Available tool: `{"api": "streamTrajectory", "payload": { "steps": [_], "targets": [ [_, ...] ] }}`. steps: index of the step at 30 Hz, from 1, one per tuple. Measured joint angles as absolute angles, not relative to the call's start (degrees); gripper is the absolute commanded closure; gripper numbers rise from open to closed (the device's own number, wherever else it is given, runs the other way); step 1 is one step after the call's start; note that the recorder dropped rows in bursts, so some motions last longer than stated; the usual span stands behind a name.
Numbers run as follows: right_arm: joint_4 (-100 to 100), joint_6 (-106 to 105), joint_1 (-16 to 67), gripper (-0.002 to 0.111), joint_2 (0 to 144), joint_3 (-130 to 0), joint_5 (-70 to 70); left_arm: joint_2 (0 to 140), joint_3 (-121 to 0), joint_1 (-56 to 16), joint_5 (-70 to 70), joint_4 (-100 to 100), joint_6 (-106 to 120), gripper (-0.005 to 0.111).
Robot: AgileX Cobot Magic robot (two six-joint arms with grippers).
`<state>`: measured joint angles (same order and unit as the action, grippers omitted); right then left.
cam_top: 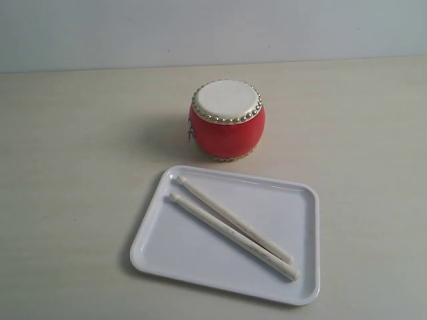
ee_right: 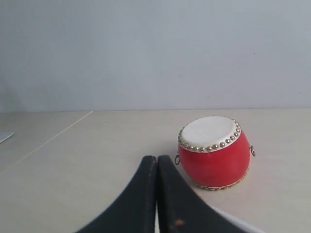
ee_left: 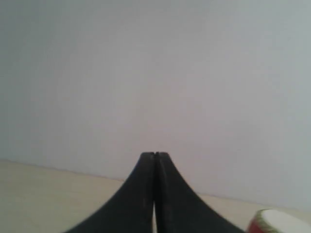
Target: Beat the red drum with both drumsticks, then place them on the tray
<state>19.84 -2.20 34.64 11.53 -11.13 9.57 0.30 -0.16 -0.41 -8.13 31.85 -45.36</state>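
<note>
Starting at the left, the left gripper (ee_left: pixel 154 155) is seen with its jaws pressed together on nothing. Toward the middle, one tray (cam_top: pixel 180 247) is set just in front of one red drum (cam_top: pixel 227 120), which stands upright on the table (cam_top: pixel 67 167). Two drumsticks (cam_top: pixel 235 219) are laid side by side in the tray, slanted. At the right, the right gripper (ee_right: pixel 156 158) is likewise closed and empty. Placement is judged satisfied; whether any beating has been done cannot be told.

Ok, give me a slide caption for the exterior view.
Two drumsticks lie side by side in the white tray, next to the upright red drum.
</note>
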Motion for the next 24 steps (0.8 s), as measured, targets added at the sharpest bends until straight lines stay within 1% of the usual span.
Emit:
{"api": "streamTrajectory", "payload": {
  "steps": [2,3,6,11,24],
  "targets": [
    [19.8,-2.2,34.6,0.108,11.5,-11.1,9.6,0.3,-0.2,-0.4,-5.2,18.4,-27.5,0.107],
    [20.0,-2.2,34.6,0.108,11.5,-11.1,9.6,0.3,-0.2,-0.4,-4.1,13.6,-22.2,0.107],
    [20.0,-2.2,34.6,0.108,11.5,-11.1,9.6,0.3,-0.2,-0.2,-1.6,8.3,-13.6,0.107],
    [20.0,-2.2,34.6,0.108,11.5,-11.1,9.6,0.3,-0.2,-0.2,1.0,9.9,-14.5,0.107],
    [20.0,-2.2,34.6,0.108,11.5,-11.1,9.5,0.3,-0.2,-0.2,1.5,10.0,-15.8,0.107]
  ]
}}
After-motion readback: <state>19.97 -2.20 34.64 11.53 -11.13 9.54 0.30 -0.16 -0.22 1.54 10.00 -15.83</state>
